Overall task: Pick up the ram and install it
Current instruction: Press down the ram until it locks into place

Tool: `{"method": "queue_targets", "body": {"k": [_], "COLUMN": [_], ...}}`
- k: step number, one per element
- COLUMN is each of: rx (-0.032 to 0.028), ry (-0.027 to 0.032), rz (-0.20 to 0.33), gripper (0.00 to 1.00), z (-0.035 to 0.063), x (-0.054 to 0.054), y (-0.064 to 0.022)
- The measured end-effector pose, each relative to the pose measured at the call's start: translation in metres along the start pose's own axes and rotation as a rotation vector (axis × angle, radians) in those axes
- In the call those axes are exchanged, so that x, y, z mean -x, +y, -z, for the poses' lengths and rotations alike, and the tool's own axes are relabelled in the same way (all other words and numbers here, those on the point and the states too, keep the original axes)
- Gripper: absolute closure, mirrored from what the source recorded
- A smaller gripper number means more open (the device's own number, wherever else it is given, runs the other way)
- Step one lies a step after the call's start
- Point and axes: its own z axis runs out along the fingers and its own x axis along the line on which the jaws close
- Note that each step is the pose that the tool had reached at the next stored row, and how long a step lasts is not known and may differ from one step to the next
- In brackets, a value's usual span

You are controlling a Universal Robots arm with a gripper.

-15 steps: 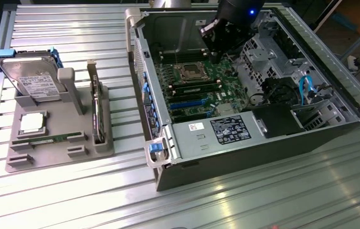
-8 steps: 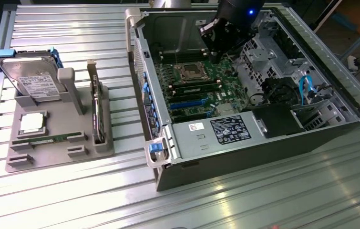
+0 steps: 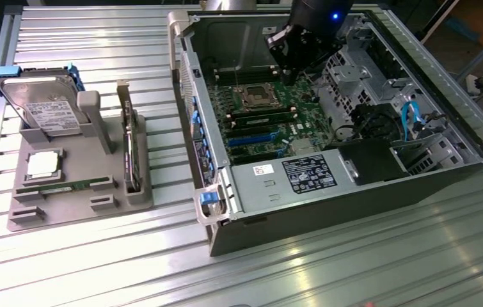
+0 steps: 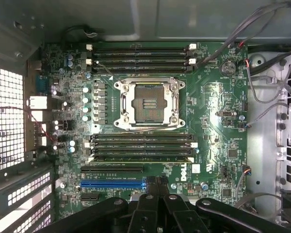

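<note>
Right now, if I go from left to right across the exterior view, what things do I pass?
Hard drive → gray holder tray → ram lies low in that tray → dark expansion card → open computer case, claw above its motherboard.

Ribbed aluminium slat table (image 3: 327,268), seen from above in the exterior view. At nine o'clock, resting directly on the slats, a grey parts holder (image 3: 79,204). From centre toward three o'clock, lying on its side, an open desktop computer case (image 3: 327,211).
</note>
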Motion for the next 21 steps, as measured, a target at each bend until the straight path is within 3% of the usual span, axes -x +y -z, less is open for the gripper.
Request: {"method": "queue_targets", "body": {"k": [18,21], "rx": [-0.0008,0.002], "ry": [-0.0006,-0.0034], "rz": [0.0,0.0], "gripper": [0.89,0.89], "z": [0.0088,0.0092], "x": [-0.0001,-0.0005], "y": [0.0001,0.0001]}}
